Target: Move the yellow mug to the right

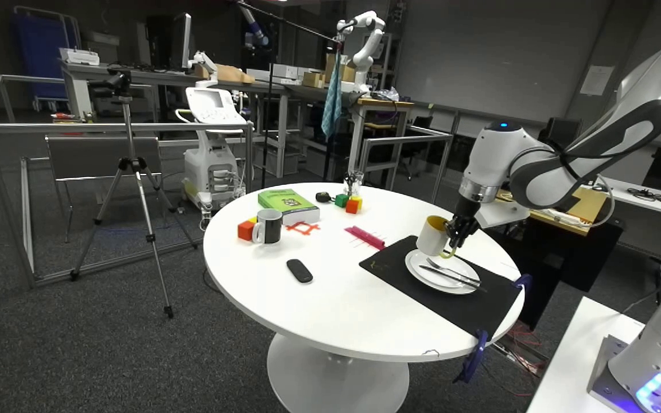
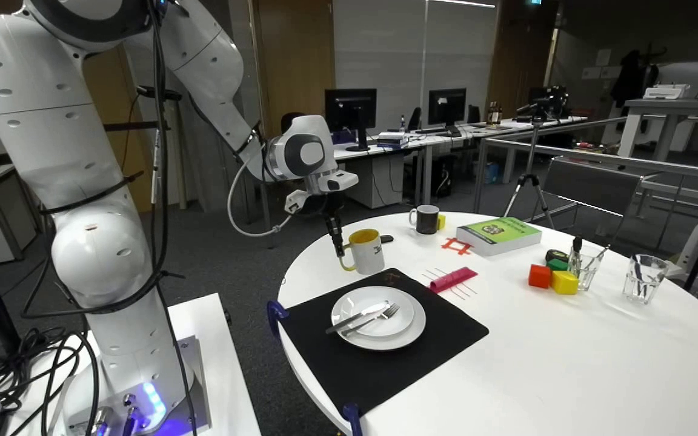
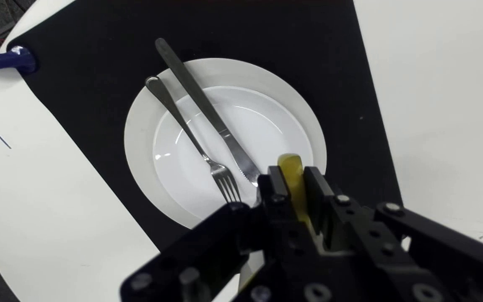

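Gripper (image 3: 295, 173), nearest — my jaws pinching the yellow mug (image 2: 368, 253) by its handle (image 3: 290, 162) | lifted | set-down to the right — seemingly remaining

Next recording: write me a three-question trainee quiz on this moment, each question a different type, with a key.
1. True or false: the claw grips the yellow-handled mug by its handle.
2. What lies on the plates? A) a green book; B) a knife and a fork; C) an orange block.
3. Short answer: what colour is the mat under the plates?

Key: 1 true; 2 B; 3 black.
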You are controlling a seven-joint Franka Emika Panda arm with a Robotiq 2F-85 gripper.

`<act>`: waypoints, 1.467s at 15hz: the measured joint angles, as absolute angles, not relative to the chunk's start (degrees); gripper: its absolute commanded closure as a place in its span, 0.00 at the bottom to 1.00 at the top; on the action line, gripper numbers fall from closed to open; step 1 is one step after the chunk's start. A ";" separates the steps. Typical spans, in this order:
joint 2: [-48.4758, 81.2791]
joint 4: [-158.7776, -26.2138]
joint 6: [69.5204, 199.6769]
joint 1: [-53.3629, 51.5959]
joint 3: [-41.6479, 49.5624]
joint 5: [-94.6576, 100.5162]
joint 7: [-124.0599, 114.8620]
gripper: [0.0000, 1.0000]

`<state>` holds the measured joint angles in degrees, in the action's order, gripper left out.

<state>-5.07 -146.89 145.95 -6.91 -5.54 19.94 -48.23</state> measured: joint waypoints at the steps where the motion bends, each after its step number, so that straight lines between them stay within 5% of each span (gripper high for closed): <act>1: -5.82 -147.98 146.42 -6.22 -5.54 19.96 -47.68 0.96; 22: -12.81 -157.61 147.54 8.89 1.72 19.91 -22.37 0.96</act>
<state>-12.81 -157.61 147.54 8.89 1.72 19.91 -22.37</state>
